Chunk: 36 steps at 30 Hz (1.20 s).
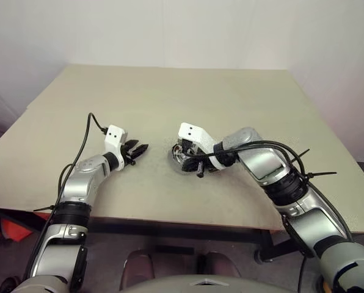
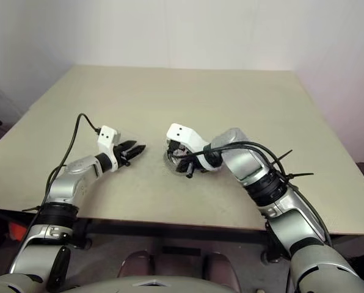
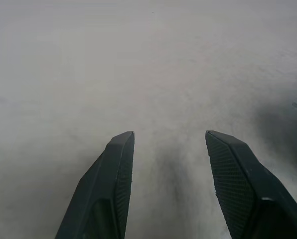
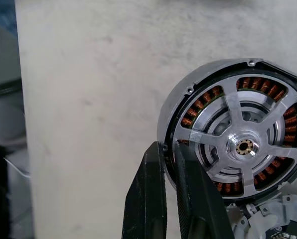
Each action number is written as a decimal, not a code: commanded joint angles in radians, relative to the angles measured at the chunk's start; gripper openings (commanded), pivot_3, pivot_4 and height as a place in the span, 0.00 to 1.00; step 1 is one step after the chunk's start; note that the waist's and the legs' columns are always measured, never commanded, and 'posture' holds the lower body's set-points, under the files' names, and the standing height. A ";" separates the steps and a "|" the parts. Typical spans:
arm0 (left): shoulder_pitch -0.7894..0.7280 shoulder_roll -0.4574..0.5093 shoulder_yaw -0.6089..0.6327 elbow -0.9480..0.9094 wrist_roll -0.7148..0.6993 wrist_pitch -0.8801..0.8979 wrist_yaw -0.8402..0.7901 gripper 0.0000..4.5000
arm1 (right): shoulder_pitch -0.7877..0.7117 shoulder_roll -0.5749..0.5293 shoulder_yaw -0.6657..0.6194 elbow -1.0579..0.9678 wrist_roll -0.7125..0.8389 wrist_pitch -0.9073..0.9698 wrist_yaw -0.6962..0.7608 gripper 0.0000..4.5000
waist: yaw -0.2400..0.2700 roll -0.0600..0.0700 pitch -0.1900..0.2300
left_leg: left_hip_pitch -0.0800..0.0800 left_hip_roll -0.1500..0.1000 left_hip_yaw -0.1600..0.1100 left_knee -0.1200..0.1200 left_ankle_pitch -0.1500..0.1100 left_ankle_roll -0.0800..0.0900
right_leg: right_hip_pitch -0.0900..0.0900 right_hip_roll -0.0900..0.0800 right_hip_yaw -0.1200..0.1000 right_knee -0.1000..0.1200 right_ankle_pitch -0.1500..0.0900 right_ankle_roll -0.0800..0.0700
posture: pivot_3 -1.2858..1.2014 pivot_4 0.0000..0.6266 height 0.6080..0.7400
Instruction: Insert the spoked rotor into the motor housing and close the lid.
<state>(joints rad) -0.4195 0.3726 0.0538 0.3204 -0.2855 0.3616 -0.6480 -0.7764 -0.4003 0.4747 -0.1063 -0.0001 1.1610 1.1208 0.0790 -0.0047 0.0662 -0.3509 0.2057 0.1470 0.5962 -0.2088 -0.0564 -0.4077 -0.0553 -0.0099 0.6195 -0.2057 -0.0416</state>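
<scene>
**Rotor Sits in the Housing**

Beige table (image 1: 243,122) with a white wall behind it. Near the middle of the table lies the motor housing (image 4: 188,107). Its copper coils ring the inside. The spoked rotor (image 4: 243,147) rests in it. The right gripper (image 4: 169,152) has its fingers squeezed together, tips at the housing's rim. Off to the side, the left gripper (image 3: 169,142) hangs over bare table, fingers apart, holding nothing.

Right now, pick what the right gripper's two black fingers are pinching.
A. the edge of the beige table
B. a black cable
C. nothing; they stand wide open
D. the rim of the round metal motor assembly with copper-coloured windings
D. In the right wrist view the right gripper is shut on the rim of the motor housing, whose copper windings show behind the bright spoked rotor.
</scene>
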 commanded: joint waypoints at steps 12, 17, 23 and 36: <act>-0.001 0.013 0.017 -0.048 -0.002 -0.002 0.008 0.54 | -0.035 0.074 0.001 0.076 0.117 0.114 -0.215 0.07 | 0.018 0.000 0.000 | 0.001 0.000 0.000 -0.001 0.001 -0.002 | 0.000 0.000 0.000 0.000 0.000 0.000 | 0.52 0.00 1.00; -0.004 0.015 0.016 -0.041 -0.002 -0.005 0.005 0.54 | -0.038 0.061 -0.002 0.051 0.152 0.109 -0.238 0.43 | 0.017 0.000 0.000 | 0.001 0.000 0.000 -0.001 0.002 -0.003 | 0.001 0.000 0.000 0.001 0.000 0.001 | 0.52 0.00 1.00; -0.012 0.015 0.014 -0.030 -0.002 -0.005 0.002 0.54 | -0.098 0.052 -0.076 -0.061 0.251 0.190 -0.242 0.82 | 0.018 0.000 0.000 | 0.002 0.000 0.000 -0.001 0.002 -0.004 | 0.001 0.000 0.000 0.001 0.000 0.001 | 0.52 0.00 1.00; -0.026 0.013 0.012 -0.007 -0.003 -0.009 -0.012 0.54 | -0.006 -0.070 -0.271 -0.010 0.238 0.022 -0.400 0.82 | 0.021 0.000 0.000 | 0.001 -0.001 0.000 -0.002 0.002 -0.004 | 0.001 0.000 0.000 0.001 0.000 0.001 | 0.52 0.00 1.00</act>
<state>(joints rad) -0.4167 0.3790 0.0535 0.3200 -0.2859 0.3621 -0.6503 -0.7948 -0.4475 0.2443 -0.1059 0.2485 1.2106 0.7538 0.1005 -0.0046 0.0662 -0.3494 0.2052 0.1468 0.5945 -0.2068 -0.0602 -0.4070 -0.0557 -0.0098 0.6204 -0.2059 -0.0407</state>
